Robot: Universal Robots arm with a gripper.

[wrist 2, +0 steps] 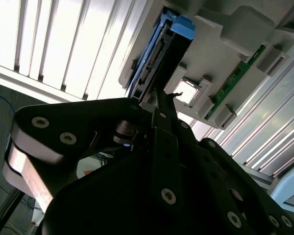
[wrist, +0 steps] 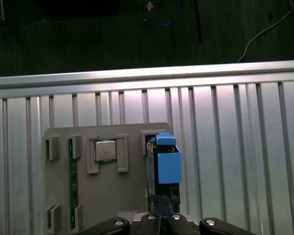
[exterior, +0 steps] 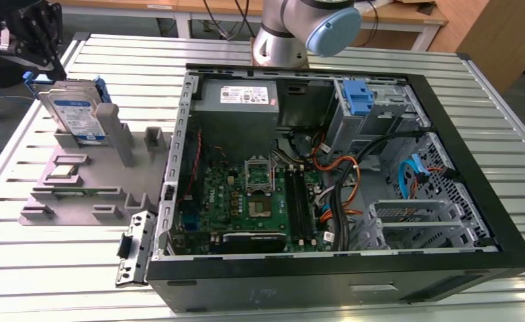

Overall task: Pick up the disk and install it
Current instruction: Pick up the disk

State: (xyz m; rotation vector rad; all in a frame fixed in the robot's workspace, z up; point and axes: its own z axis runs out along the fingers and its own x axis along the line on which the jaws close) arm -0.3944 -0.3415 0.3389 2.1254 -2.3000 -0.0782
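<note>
Disk [exterior: 77, 115] upright in holder [exterior: 92, 198], gripper [exterior: 43, 66] just above, seemingly apart.

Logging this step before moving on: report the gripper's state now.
Gripper: closed, holding nothing; it is close above the disk, which stands on edge in the grey holder.

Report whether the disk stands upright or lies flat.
Upright: the disk stands on edge in a slot of the grey holder, outside the computer case.
</note>
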